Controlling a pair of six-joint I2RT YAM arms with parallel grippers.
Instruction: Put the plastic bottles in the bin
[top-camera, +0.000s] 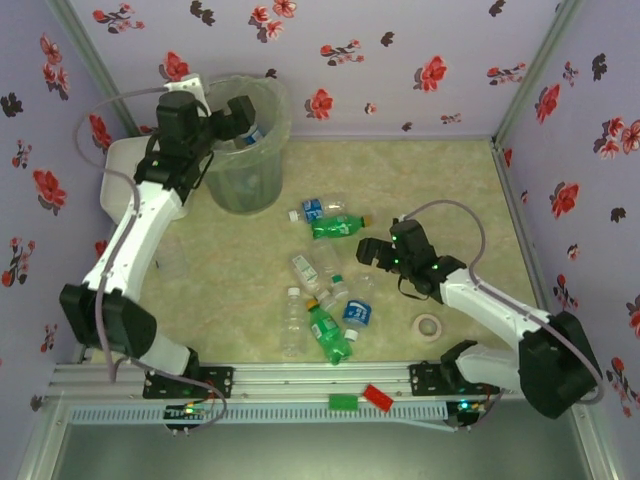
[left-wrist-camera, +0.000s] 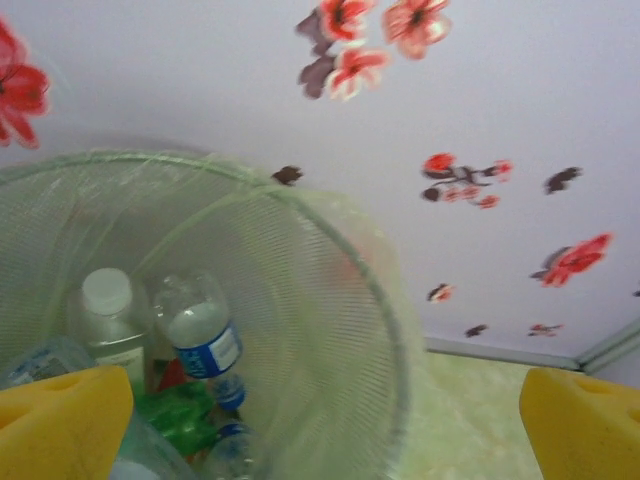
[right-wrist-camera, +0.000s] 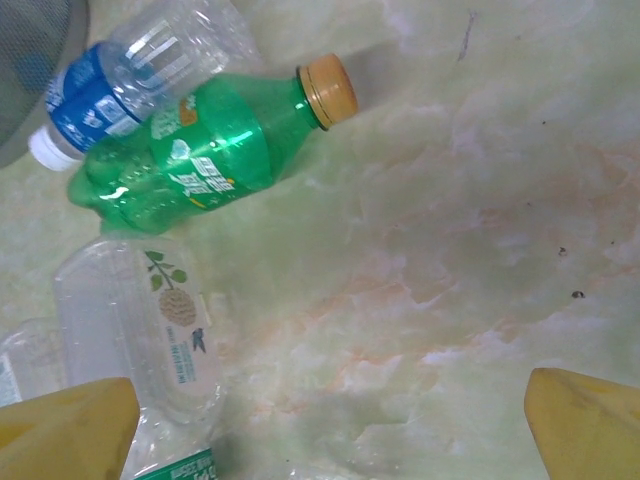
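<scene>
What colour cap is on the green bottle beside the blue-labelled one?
Orange cap; clearest in right wrist view.

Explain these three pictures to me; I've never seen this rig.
Two robot arms are bolted at the near edge of a marbled table. The overhead picture looks down on both: the left arm reaches over the tall round grey-green mesh bin, the right arm toward loose plastic bottles on the table. The other two come from a camera on each wrist; the yellow shapes in their bottom corners are that arm's own jaws. Both pairs stand open, holding nothing. The left wrist looks into the bin, where several bottles lie. The right wrist looks at a green plastic bottle with an orange cap.
</scene>
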